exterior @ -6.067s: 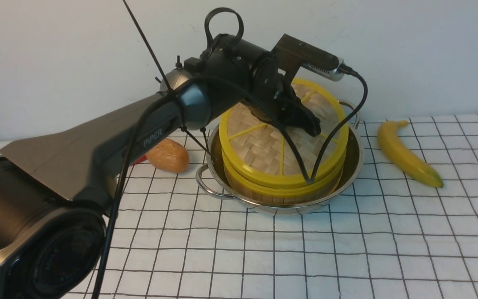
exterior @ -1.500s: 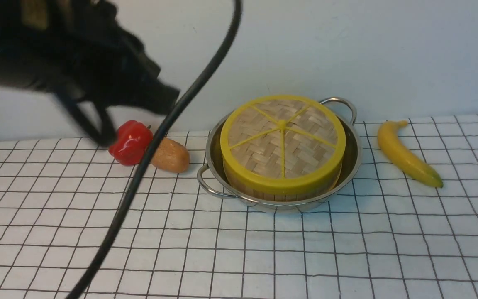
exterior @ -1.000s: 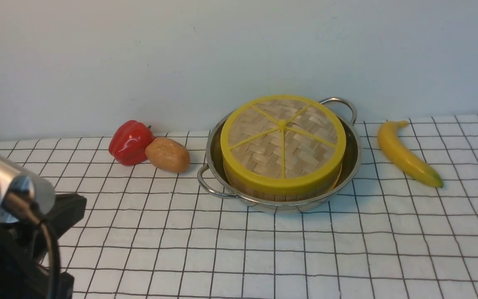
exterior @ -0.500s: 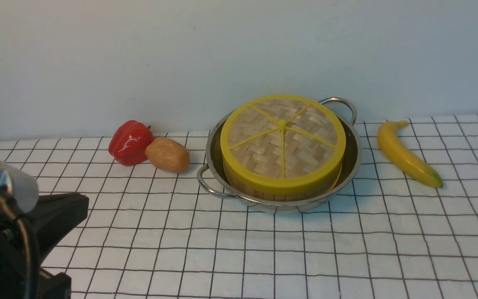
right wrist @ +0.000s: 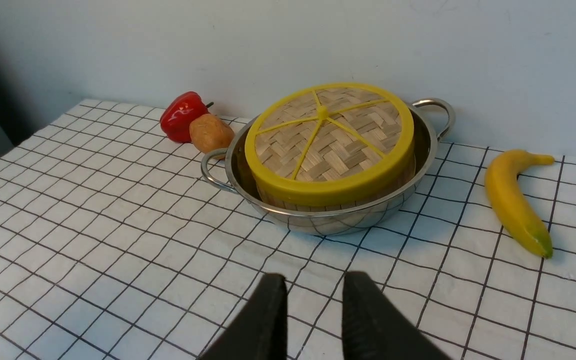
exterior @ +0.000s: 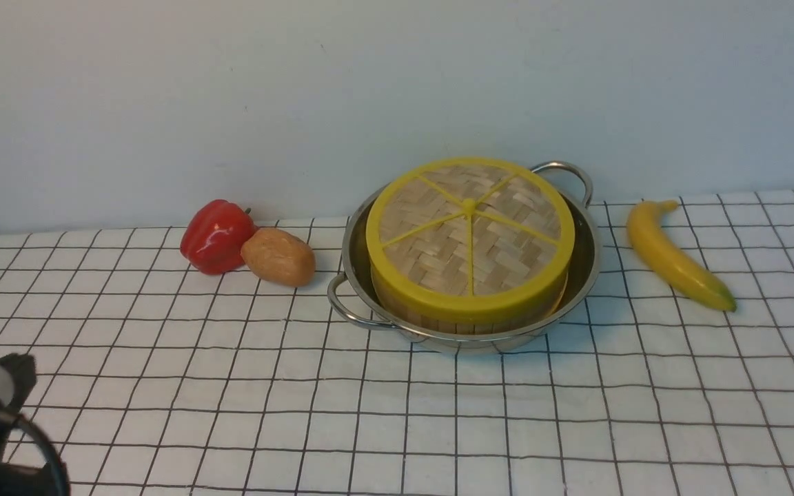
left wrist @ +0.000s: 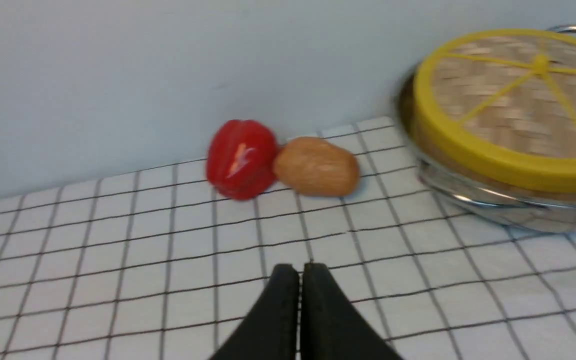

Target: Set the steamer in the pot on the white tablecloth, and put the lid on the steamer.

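the steamer (exterior: pixel 469 318) sat inside the pot (exterior: pixel 586 265), with only its low wooden wall showing below the lid (exterior: pixel 469 238). the lid lay flat on the steamer, its yellow rim level and its spokes meeting at the centre knob. the pot stood on the tablecloth (exterior: pixel 576 413) near the back wall, one looped handle toward the front left and one toward the back right. a red pepper (exterior: pixel 216 235) and a potato (exterior: pixel 278 257) lay touching each other just left of the pot. a banana (exterior: pixel 676 255) lay right of the pot, apart from it.

the left end effector (left wrist: pixel 300 270) hung over bare cloth, well apart from the pot, with its fingers pressed almost together and nothing between them. the right end effector (right wrist: pixel 313 295) hung in front of the pot with its fingers parted by a narrow gap, empty.
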Robot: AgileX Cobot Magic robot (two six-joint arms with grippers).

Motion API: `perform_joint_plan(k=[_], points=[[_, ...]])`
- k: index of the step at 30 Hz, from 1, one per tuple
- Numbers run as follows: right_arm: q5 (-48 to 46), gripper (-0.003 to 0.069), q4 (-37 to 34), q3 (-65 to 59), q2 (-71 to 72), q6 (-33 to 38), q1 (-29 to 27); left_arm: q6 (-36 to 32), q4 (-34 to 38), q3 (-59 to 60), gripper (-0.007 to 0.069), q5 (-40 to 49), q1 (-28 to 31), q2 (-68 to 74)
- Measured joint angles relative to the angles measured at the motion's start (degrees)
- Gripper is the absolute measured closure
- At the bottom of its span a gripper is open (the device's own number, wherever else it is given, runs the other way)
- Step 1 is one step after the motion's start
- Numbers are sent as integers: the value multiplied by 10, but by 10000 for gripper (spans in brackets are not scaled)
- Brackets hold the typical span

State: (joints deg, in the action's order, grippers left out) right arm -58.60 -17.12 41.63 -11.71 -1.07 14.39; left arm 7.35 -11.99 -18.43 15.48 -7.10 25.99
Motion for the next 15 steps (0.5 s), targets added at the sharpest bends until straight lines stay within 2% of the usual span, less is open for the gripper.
perform_joint_plan(k=[2, 5, 9, 15], points=[[0, 464, -5, 0, 0, 0, 0, 7, -1, 62, 613, -40, 48, -66], [0, 458, -10, 0, 0, 0, 0, 9, -5, 119, 613, -50, 77, -155], [0, 452, -19, 0, 0, 0, 0, 9, -5, 161, 609, -21, 85, -247], [1, 440, -24, 0, 0, 0, 0, 9, -5, 189, 602, 33, 85, -258]])
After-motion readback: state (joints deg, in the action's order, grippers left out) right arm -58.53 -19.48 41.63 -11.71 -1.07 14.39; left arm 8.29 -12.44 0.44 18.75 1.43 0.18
